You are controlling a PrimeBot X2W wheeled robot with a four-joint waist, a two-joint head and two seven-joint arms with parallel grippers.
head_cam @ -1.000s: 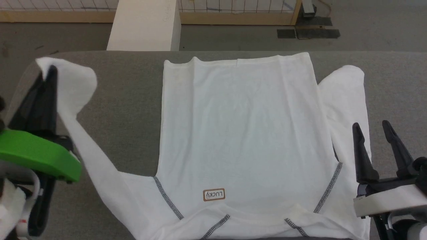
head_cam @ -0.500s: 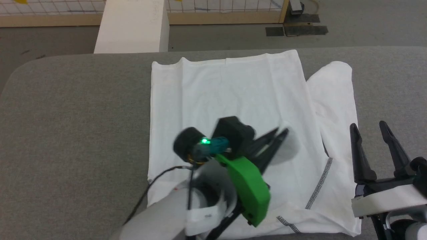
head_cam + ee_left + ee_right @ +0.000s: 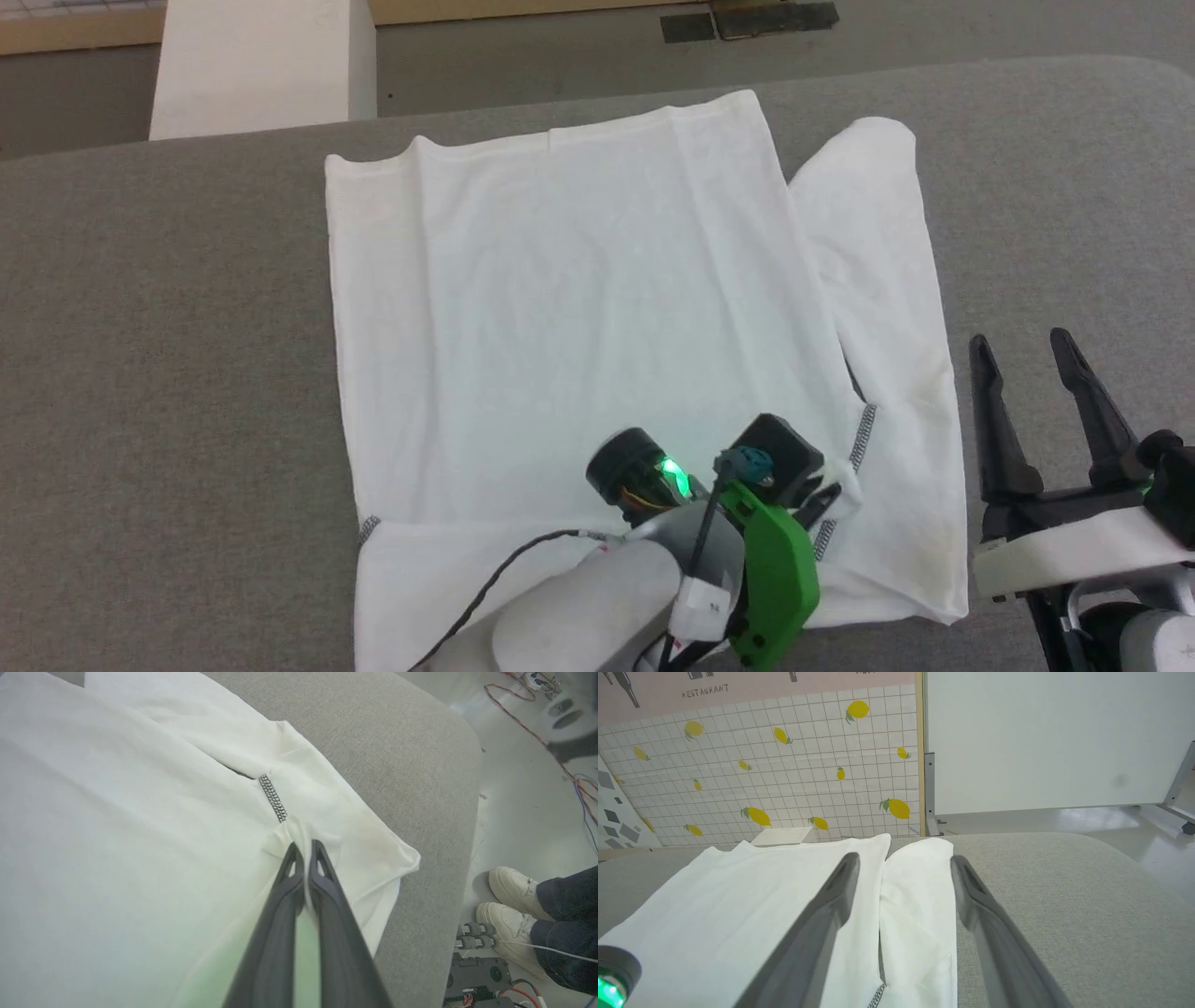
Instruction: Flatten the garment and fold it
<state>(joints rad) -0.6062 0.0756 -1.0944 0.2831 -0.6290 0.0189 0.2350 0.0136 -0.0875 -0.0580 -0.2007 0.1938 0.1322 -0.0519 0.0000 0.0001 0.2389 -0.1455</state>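
Your left tool (image 3: 303,851), which a second ago held the shirt's (image 3: 560,308) left sleeve (image 3: 439,579) raised at the desk's (image 3: 168,373) left edge, has swept across the body. It now pinches that cloth beside the right shoulder seam (image 3: 864,434). The sleeve now lies folded across the chest. The head camera has also turned.

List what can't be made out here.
Left wrist view: how deep the garment sits in the shut left tool; its fingers cover it.
Head view: the garment's collar edge; the left arm covers it, the bottom edge cuts it.
Left wrist view: the person; right edge cuts them at the legs.
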